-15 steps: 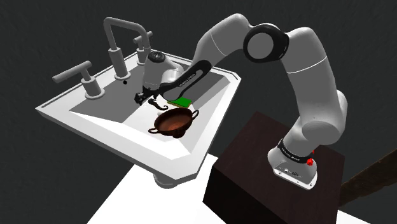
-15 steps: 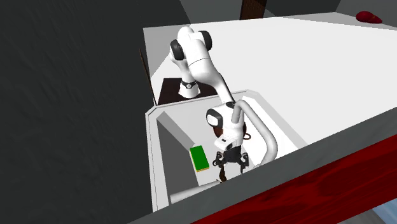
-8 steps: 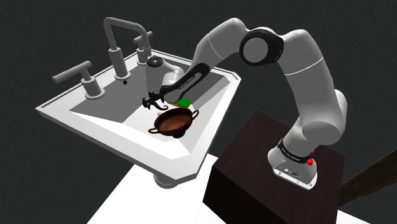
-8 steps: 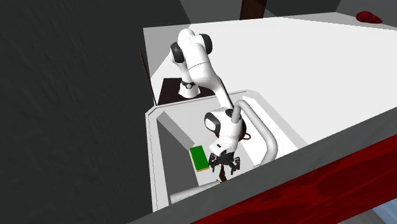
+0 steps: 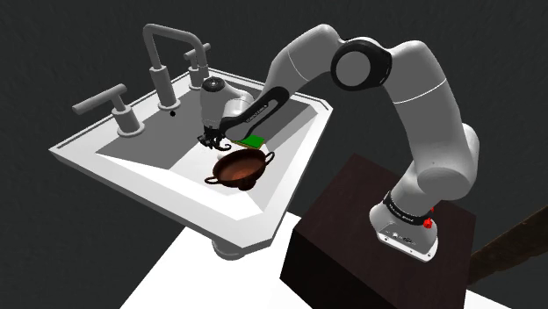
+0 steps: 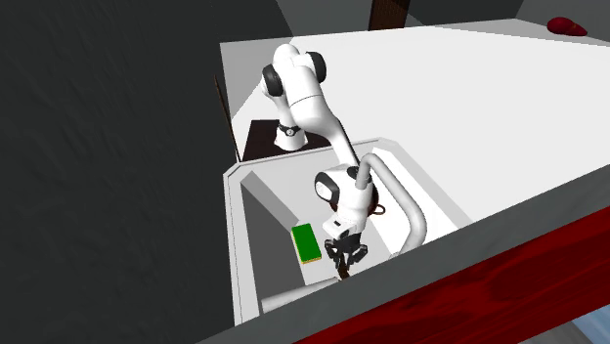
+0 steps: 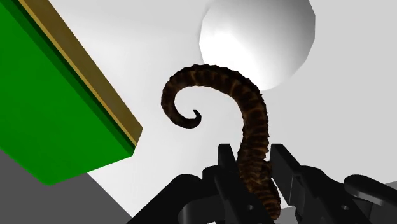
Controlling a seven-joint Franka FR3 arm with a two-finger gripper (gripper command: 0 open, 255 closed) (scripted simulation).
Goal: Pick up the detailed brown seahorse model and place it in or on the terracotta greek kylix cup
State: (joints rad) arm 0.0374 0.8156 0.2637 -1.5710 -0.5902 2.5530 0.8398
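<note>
Two fingers [image 7: 224, 168] clench the seahorse [image 7: 253, 127] by its body, at ten o'clock from the cup [image 5: 239, 168] in the shoulder view; it seems stiff and light, its curled tail likely fragile

text: none readable | labels: none | numbers, signs: none

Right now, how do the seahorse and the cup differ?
The seahorse is slim with a curled tail; the cup is a wide round bowl with side handles. The seahorse is clasped in the gripper; the cup stands free in the sink. The seahorse is mottled dark brown, the cup redder. Both are brown.
</note>
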